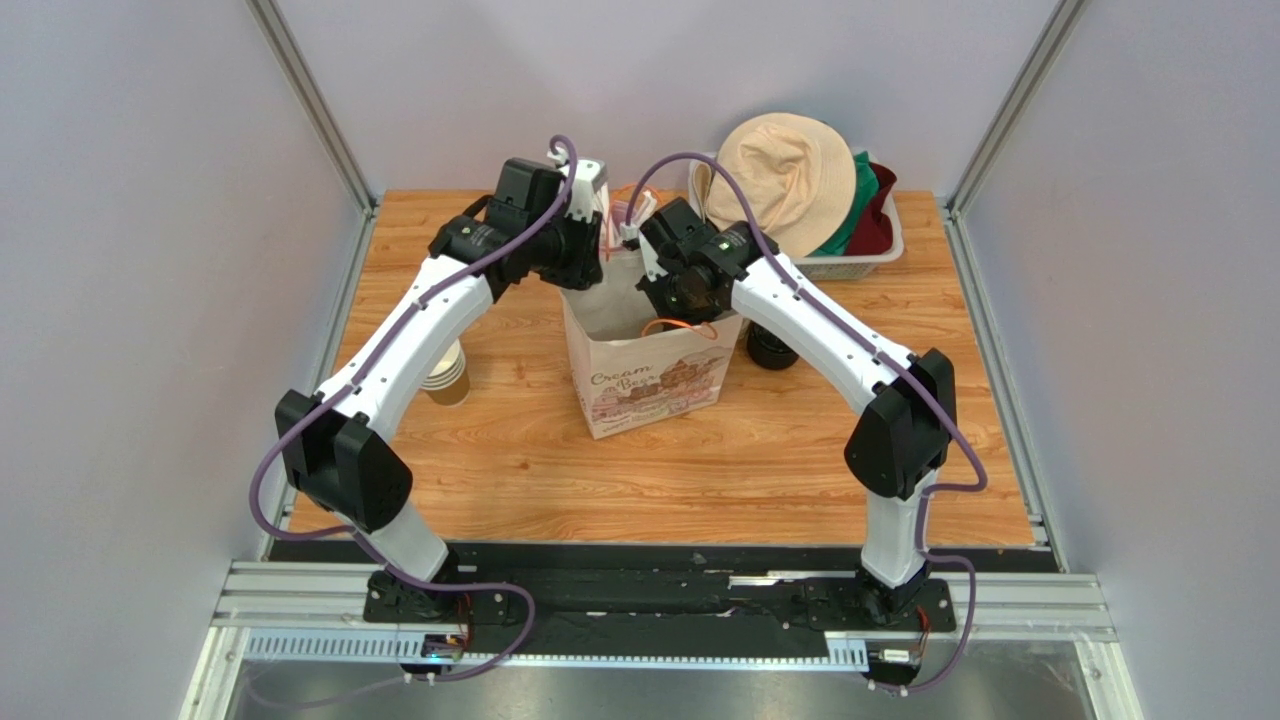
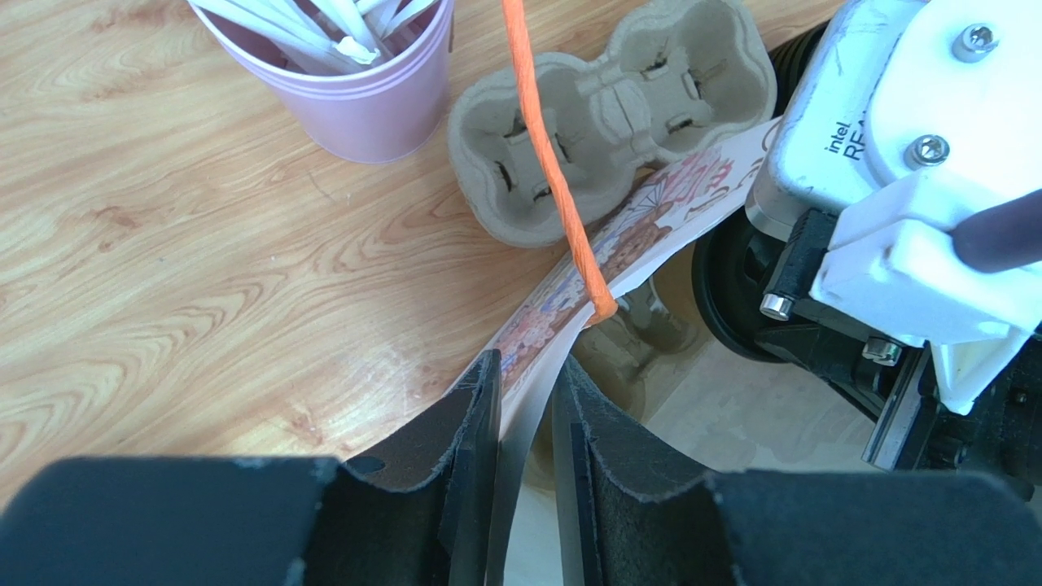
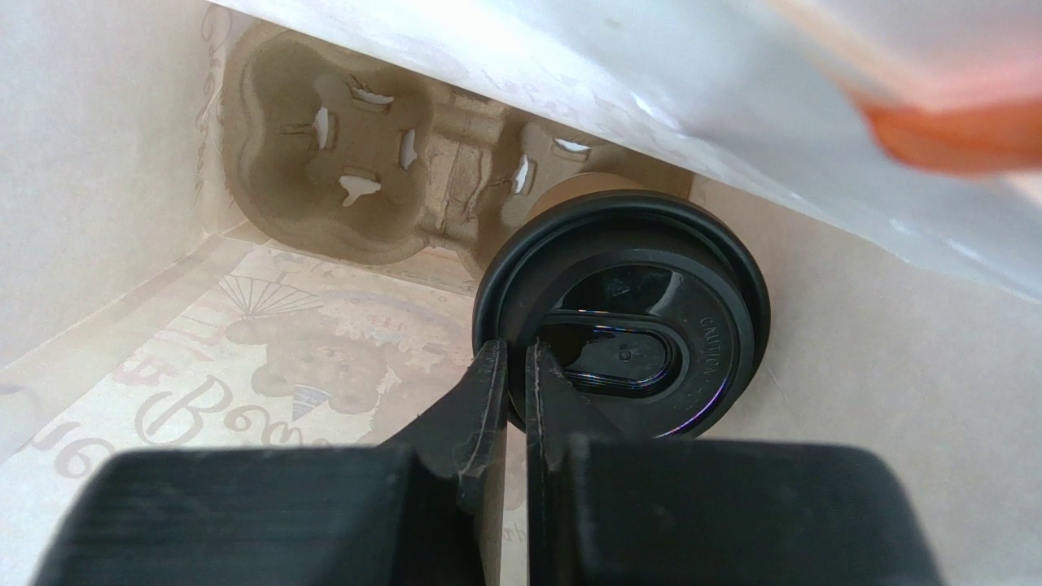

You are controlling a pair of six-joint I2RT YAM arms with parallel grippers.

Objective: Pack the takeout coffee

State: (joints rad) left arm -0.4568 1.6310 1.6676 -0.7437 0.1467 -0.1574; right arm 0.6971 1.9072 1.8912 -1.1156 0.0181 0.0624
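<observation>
The takeout coffee [image 3: 636, 305], a brown cup under a black lid, is inside the printed paper bag [image 1: 654, 375] at the table's middle. My right gripper [image 3: 515, 350] reaches down into the bag [image 3: 110, 195] and is shut on the left rim of the lid. In the top view it [image 1: 672, 308] is at the bag's mouth. My left gripper [image 2: 528, 366] is shut on the bag's top edge [image 2: 612, 244], just below its orange handle [image 2: 550, 159]. It [image 1: 601, 252] sits at the bag's back left corner.
A pulp cup carrier [image 2: 612, 110] lies behind the bag; another is inside the bag. A pink cup of white sticks [image 2: 355, 86], a stack of lidless brown cups [image 1: 445, 375], black lids [image 1: 771, 348] and a basket of hats [image 1: 812, 188] stand around.
</observation>
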